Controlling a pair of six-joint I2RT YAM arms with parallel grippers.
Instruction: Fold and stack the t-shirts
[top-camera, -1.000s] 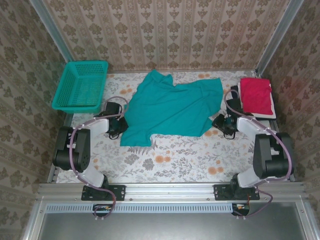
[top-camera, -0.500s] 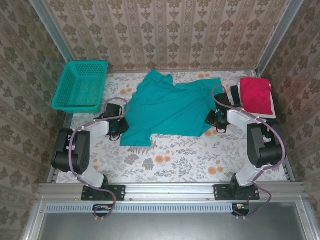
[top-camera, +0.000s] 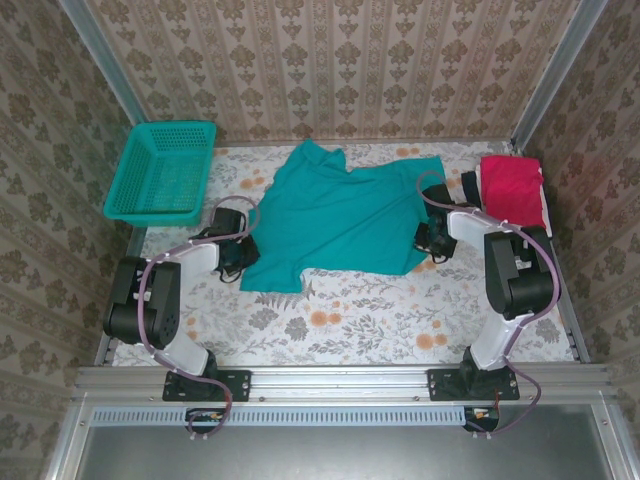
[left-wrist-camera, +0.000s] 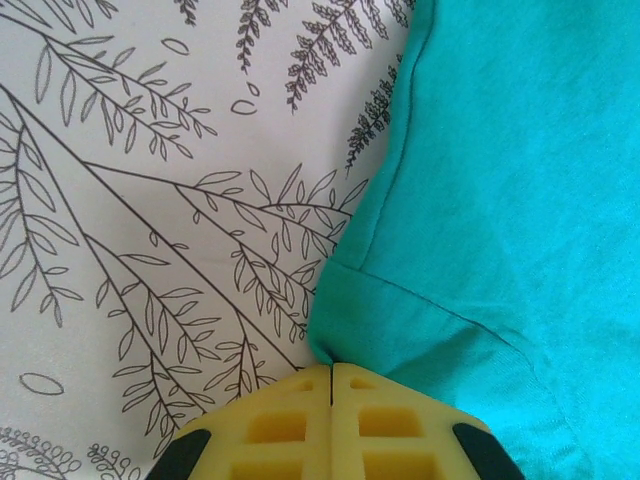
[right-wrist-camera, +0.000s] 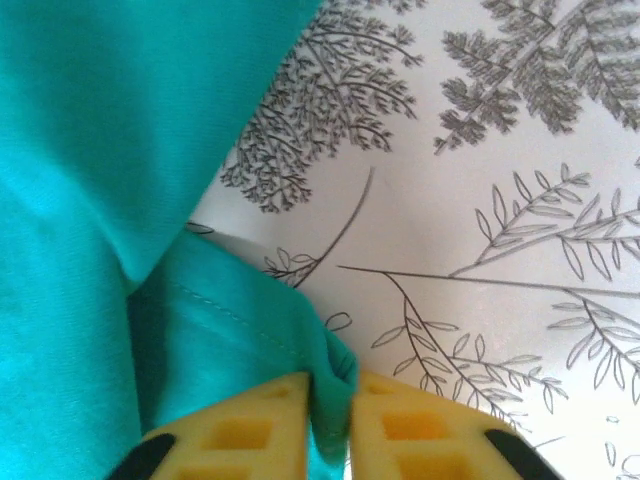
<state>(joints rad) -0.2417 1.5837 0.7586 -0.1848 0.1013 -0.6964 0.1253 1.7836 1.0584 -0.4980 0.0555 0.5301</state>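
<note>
On the flower-printed surface (top-camera: 350, 310), the left gripper (left-wrist-camera: 330, 372) keeps its jaws clenched on the near left shoulder of a teal t-shirt (top-camera: 340, 215). The right gripper (right-wrist-camera: 330, 398) grasps a bunched fold of the same shirt's right edge between its yellow pads (right-wrist-camera: 235, 435). The shirt lies spread and rumpled across the middle of the surface, between the two arms. Farther back, a folded red t-shirt (top-camera: 512, 190) rests by the right edge. A green mesh basket (top-camera: 163, 172) sits at the far left corner.
</note>
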